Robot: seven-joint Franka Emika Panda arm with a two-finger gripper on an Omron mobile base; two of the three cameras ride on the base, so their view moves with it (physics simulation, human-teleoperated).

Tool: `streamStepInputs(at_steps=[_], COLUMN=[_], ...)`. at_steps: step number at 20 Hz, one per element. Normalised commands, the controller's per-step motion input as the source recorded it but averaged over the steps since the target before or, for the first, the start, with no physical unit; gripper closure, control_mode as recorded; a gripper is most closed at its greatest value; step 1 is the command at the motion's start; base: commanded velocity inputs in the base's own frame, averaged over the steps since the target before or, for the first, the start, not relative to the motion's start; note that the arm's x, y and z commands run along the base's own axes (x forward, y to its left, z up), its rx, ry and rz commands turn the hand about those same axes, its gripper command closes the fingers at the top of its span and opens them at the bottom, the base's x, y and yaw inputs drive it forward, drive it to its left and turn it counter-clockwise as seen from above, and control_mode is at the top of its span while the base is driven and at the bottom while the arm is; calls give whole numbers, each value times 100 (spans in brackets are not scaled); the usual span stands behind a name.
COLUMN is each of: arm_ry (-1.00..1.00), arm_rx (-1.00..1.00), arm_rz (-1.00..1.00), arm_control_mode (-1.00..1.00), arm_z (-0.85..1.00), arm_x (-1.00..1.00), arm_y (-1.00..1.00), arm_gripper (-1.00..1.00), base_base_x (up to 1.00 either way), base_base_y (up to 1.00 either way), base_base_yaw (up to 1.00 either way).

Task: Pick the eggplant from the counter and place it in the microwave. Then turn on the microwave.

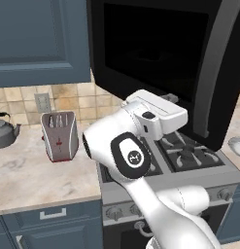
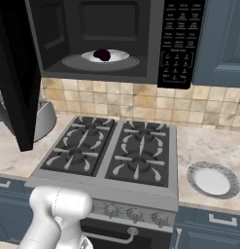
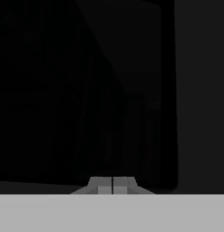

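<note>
One eggplant (image 2: 102, 54) on microwave (image 2: 141, 73) plate, long axis unclear; gripper (image 3: 112, 185) fully closed, empty, facing dark door.

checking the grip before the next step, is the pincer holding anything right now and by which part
Nothing is held. The pincer is shut with its two tips pressed together and nothing between them, facing the dark microwave door. The eggplant lies on the white plate inside the microwave.

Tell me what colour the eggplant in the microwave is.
Dark purple-maroon; the eggplant shows best in the right base view.
</note>
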Motion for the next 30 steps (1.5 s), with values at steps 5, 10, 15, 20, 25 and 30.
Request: streamStepInputs(at_steps=[5,10,15,20,25,30], arm_ry=[0,0,0,1,3,4], arm_rx=[0,0,0,3,5,7], arm_rz=[7,6,6,6,7,7], arm_control_mode=[-100,-100,-100,-100,-100,-100], arm_z=[10,19,22,19,16,17], arm_x=[20,20,18,18,17,18], arm_y=[-15,-12,-12,-15,-14,-16], arm_gripper=[100,100,100,100,100,100], base_base_x=[0,0,0,0,0,0], base_base_y=[0,0,0,0,0,0], base_base_yaw=[0,0,0,0,0,0])
